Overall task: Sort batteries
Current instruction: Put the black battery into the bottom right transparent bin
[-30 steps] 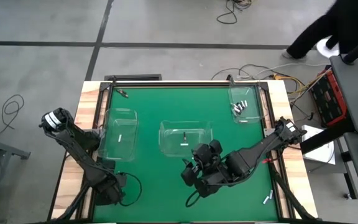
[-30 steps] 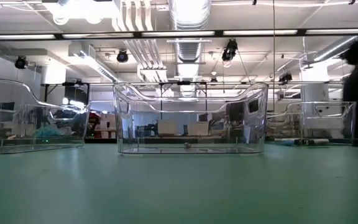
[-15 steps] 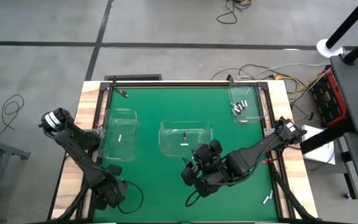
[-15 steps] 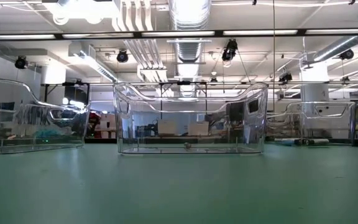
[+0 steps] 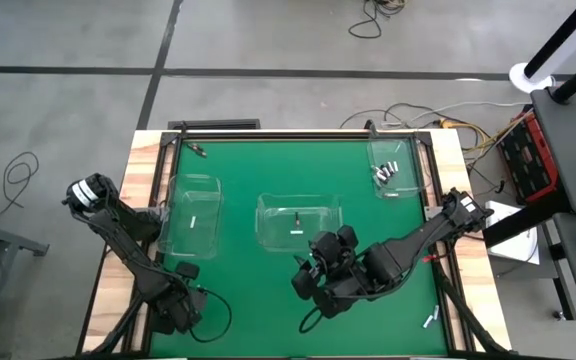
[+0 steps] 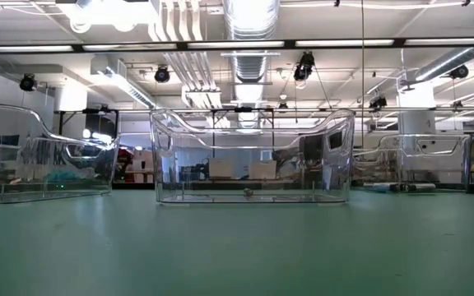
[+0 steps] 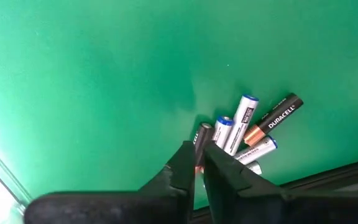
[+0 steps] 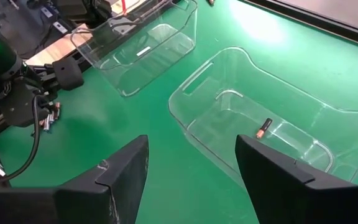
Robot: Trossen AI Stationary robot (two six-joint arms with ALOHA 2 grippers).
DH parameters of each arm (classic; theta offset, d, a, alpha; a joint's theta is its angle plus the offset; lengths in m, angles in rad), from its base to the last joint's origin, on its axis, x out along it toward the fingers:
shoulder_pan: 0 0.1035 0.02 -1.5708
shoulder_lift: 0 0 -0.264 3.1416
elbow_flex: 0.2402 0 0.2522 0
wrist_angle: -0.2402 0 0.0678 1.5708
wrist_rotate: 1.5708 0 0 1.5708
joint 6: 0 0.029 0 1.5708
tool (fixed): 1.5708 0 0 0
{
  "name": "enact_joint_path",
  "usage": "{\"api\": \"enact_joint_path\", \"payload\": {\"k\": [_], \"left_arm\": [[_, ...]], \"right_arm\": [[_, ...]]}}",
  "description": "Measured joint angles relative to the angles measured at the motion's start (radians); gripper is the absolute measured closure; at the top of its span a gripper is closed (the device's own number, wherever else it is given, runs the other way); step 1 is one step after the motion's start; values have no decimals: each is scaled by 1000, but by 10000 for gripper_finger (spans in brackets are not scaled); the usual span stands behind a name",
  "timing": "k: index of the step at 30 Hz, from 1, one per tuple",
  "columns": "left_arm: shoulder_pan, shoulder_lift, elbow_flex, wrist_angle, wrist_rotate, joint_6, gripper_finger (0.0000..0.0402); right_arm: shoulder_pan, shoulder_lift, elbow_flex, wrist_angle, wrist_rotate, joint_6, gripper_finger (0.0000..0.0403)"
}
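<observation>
- Three clear plastic bins sit on my green surface (image 5: 248, 160): a left clear bin (image 5: 193, 215), a middle clear bin (image 5: 298, 220) and a far right clear bin (image 5: 391, 168).
- My left gripper (image 7: 199, 163) is low at the near left corner of the surface. Its fingers are pressed almost together, with only a thin slit between them.
- A small heap of little round batteries (image 7: 247, 127) lies on the green just past my left fingertips (image 7: 185, 155). Some are silver with blue ends and one is black and copper.
- One dark battery (image 7: 202, 135) sits right at my left fingertips. I cannot tell if I have pinched it.
- My right gripper (image 8: 191, 155) hangs over the surface just in front of the middle bin. Its two dark fingers are spread wide and hold nothing.
- One small copper and black battery (image 8: 264, 128) lies on the floor of the middle bin.
- One pale battery (image 5: 194, 222) lies in the left bin.
- A few batteries (image 5: 385, 171) lie together in the far right bin.
- Two silvery batteries (image 5: 429, 320) lie loose on the surface near the near right corner.
- One more dark battery (image 5: 198, 150) lies near the far left corner.
</observation>
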Motion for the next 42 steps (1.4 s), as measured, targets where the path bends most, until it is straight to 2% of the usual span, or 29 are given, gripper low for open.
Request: {"api": "enact_joint_path", "payload": {"k": [9,13,22,34,42], "left_arm": [[-34,0,-40,19,0,-7,321],[-35,0,-55,14,1,-64,304],[-37,0,-62,63,-1,-69,303],[-37,-2,-128,90,0,-76,323],[-37,-4,-138,98,-25,-76,327]], "right_arm": [[0,0,0,0,0,0,162],[0,1,0,0,0,4,162],[-2,1,-1,0,0,15,174],[-2,1,-1,1,0,19,167],[-2,1,-1,1,0,18,177]]}}
